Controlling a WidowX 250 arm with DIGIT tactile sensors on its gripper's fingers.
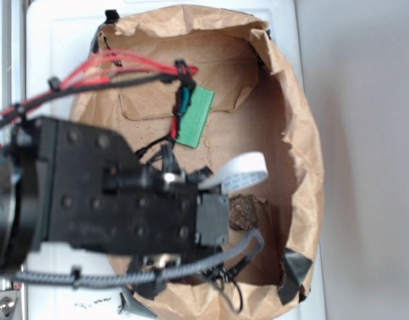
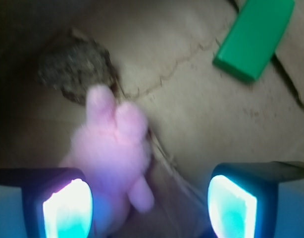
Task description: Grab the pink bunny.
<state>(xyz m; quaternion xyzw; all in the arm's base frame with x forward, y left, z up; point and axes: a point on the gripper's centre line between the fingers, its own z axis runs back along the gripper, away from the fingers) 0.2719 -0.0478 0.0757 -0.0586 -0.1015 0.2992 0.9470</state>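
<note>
Brown paper, crumpled up at its edges into a shallow tray shape, lines a white surface and fills most of the overhead exterior view. On the paper lies a green block, a flat rectangle set at a slight slant. Below and to the right of it sits a brown crumbly lump, partly hidden behind the robot arm. That arm is a bulky black body that enters from the left and covers the lower left part of the paper. Red and black wires run along its top, a white ribbon cable curls off to the right, and a grey braided cable loops beneath it. From this view the pincer and the plush toy are hidden under the arm.

The wrist view looks down between the two fingers of the gripper. Their pads glow pale blue-white at the lower left and lower right, standing well apart with nothing clamped between them. The pink bunny lies on the paper close to the left finger, its lower body partly behind that finger, its two ears pointing up the frame toward the brown lump. Whether it touches the pad cannot be told, as the picture is blurred. The green block lies in the upper right, well apart from the bunny.
</note>
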